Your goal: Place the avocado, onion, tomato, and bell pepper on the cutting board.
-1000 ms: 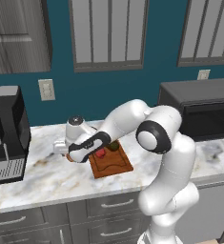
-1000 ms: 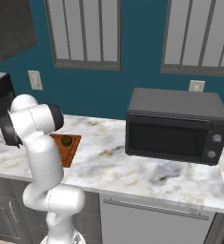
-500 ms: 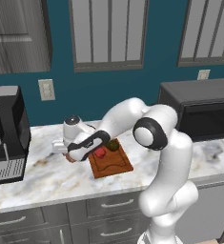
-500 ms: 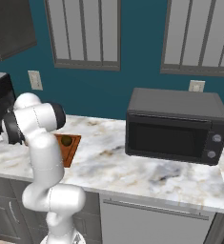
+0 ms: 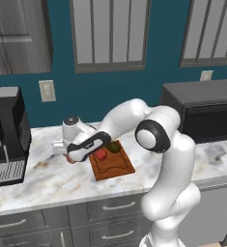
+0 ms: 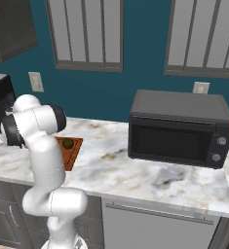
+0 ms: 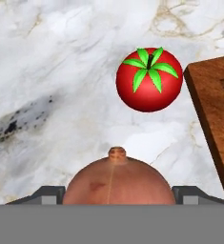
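Note:
My gripper (image 7: pixel 118 196) is shut on the onion (image 7: pixel 118 182), a peach-pink ball held between both dark fingertips (image 7: pixel 49 194) on the marble counter. Just beyond it lies the tomato (image 7: pixel 149 79), bright red with a green leafy top. A corner of the reddish-brown cutting board (image 7: pixel 212 109) shows to the tomato's right. In the left base view the gripper (image 5: pixel 69 155) is low over the counter, left of the cutting board (image 5: pixel 116 168). On the board lie the red bell pepper (image 5: pixel 101 154) and the dark avocado (image 5: pixel 115 146). The right base view shows the cutting board (image 6: pixel 73 154) and the avocado (image 6: pixel 67 144) behind my arm.
A black coffee machine (image 5: pixel 4 137) stands at the counter's left end, close to the hand. A dark microwave (image 6: pixel 179 129) sits on the right side of the counter. Bare marble counter (image 5: pixel 47 181) lies in front of the board.
The jaws have closed in from wide open onto the onion. The hand has shifted slightly left and a little up; the board and the things on it have stayed put.

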Tool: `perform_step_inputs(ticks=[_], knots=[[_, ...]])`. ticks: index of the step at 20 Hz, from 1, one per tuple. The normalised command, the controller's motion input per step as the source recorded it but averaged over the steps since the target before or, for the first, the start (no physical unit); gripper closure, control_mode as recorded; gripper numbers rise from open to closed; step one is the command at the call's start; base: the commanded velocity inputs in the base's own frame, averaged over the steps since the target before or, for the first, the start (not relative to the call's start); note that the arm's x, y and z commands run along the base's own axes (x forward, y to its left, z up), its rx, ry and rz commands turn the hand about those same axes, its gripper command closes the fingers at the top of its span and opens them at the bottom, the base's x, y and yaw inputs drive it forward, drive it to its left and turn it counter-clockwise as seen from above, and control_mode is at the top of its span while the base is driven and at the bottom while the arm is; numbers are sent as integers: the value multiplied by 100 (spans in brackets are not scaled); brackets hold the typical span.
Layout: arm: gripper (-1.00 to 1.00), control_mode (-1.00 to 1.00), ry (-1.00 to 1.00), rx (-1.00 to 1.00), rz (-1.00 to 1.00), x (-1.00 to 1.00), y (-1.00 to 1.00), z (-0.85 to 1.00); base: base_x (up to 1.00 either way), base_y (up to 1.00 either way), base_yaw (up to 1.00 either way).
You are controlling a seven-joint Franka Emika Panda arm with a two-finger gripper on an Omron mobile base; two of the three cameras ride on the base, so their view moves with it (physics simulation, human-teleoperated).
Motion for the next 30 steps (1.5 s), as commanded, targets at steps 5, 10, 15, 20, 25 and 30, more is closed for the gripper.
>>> perform_step_inputs(ticks=[5,10,15,20,25,30], knots=[[100,-100,-6,0,0,-46,0,82,0,0,0],[100,-100,-2,0,0,-70,-3,98,0,0,0],[100,-100,-8,0,3,-82,-29,79,0,0,0],[100,-100,-1,0,5,-42,-42,50,0,0,0],[100,-100,0,0,10,-24,-67,32,0,0,0],[100,-100,0,0,7,-10,-60,9,0,0,0]])
